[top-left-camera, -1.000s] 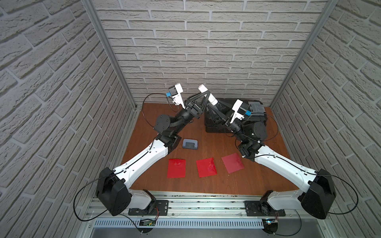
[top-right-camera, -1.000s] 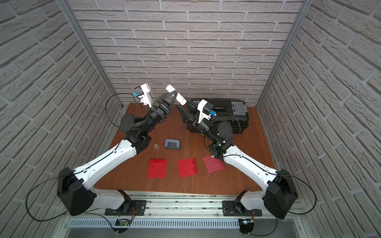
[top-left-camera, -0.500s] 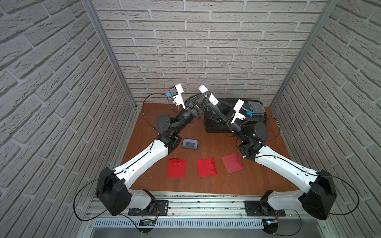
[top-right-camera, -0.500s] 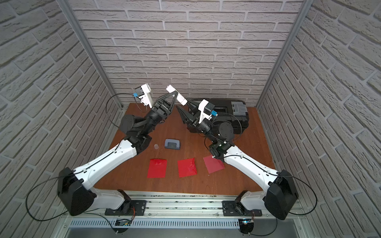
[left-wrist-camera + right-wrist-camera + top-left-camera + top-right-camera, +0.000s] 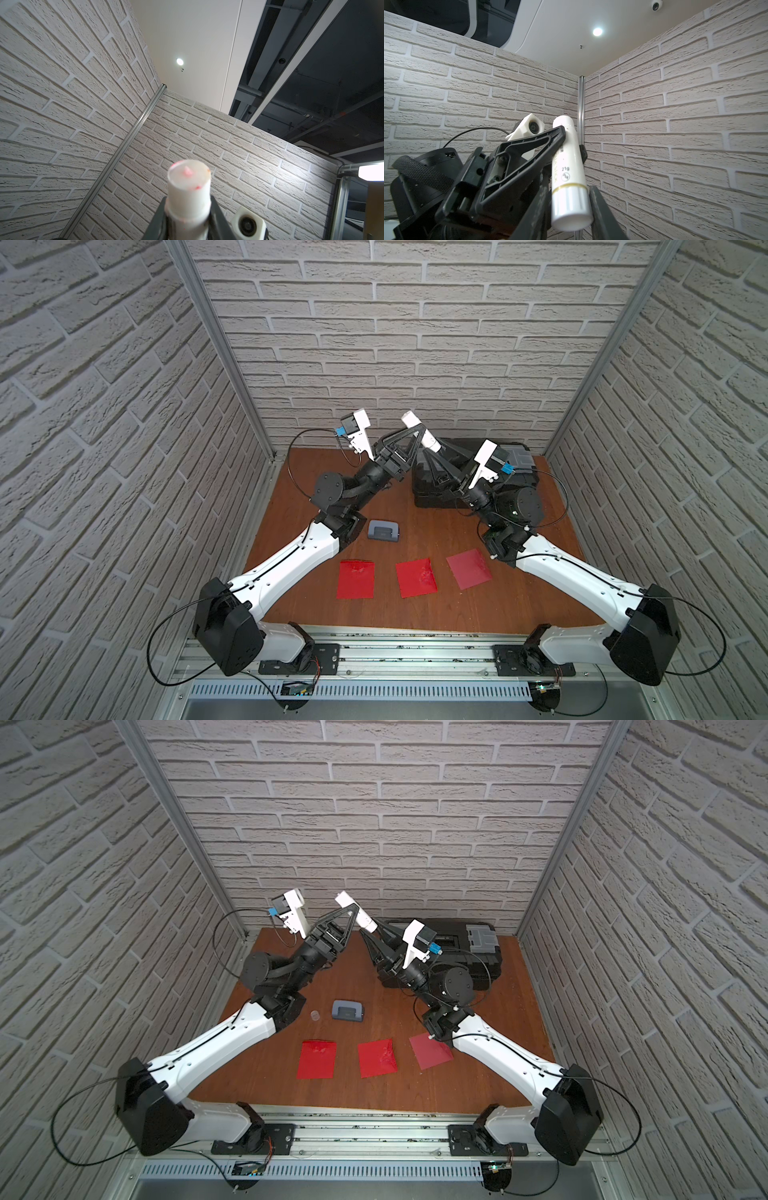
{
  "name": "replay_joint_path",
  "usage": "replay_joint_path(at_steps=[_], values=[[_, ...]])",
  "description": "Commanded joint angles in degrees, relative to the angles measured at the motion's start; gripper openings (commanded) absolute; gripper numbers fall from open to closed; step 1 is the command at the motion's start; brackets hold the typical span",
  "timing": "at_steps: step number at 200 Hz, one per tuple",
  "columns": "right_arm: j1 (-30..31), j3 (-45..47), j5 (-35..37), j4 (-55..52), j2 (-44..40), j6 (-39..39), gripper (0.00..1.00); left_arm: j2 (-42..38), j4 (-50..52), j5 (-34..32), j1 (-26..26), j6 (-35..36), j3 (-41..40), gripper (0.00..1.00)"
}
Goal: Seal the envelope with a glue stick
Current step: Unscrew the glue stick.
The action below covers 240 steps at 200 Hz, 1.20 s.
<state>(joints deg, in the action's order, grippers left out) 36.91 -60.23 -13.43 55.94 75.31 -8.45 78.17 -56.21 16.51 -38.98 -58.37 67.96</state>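
Both top views: left gripper (image 5: 421,432) (image 5: 355,910) narrow, clamped mid-tube on the glue stick (image 5: 412,420) (image 5: 368,921). Held tilted, high over the 12 o'clock edge of the table (image 5: 519,605). Met from 4 o'clock by the right gripper (image 5: 432,451) (image 5: 368,932) at the tube's lower end; contact too small to judge here. Three red envelopes (image 5: 416,583) flat in a row toward 6 o'clock. Grey-blue hole punch (image 5: 383,530) near centre, toward 9 o'clock. Small translucent cap (image 5: 315,1015) at the punch's 9 o'clock, found in a top view only. Black case (image 5: 515,460) at 1 o'clock, partly covered by the right arm.

Left wrist view: glue stick (image 5: 188,187) end-on, uncapped, white face flecked pink-red, blurred. Pinched between two grey fingers (image 5: 160,220), cut off at the frame edge.

Right wrist view: silvery base end of the glue stick (image 5: 569,162) set between right gripper (image 5: 570,207) fingers (image 5: 602,207), narrow, lying against both sides. Printed: "21g", a round mark beneath, faint gold lettering ending "STICK", its start hidden behind the left gripper (image 5: 572,143).
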Motion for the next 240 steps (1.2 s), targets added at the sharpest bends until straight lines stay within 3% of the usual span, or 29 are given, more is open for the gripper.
replay_joint_path(at_steps=[1,59,91,121,158,178,198,217,240], values=[[0.8,-0.7,-2.8,3.0,-1.5,-0.5,0.35,-1.0,-2.6,-0.3,-0.1,0.2,-0.2,0.02],[0.8,-0.4,-5.0,1.7,-2.9,-1.9,0.03,0.9,-3.7,4.8,1.3,1.4,2.6,0.01],[0.7,-1.3,-7.9,-1.5,-5.4,-8.7,0.03,5.0,-8.4,17.7,5.1,0.1,8.6,0.0],[0.8,-3.9,-13.6,-3.7,-6.1,-20.5,0.03,9.5,-17.5,28.5,8.7,-3.8,15.2,0.0],[2.1,-5.9,-18.4,1.9,-5.1,-35.0,0.03,14.4,-24.1,35.6,11.6,-8.5,22.9,0.0],[2.9,-6.3,-19.7,4.0,-4.8,-37.5,0.03,15.3,-23.9,35.1,12.6,-8.3,23.6,0.0],[3.1,-5.6,-18.3,1.4,-5.8,-34.8,0.04,14.9,-23.4,31.1,13.8,-8.2,21.7,0.0],[3.2,-4.0,-12.9,-5.2,-8.5,-27.4,0.16,12.4,-18.6,25.3,14.2,-5.3,17.7,0.0],[3.3,-3.3,-5.9,-12.9,-10.9,-16.3,0.4,7.3,-11.8,14.1,13.6,-1.4,10.0,0.0]])
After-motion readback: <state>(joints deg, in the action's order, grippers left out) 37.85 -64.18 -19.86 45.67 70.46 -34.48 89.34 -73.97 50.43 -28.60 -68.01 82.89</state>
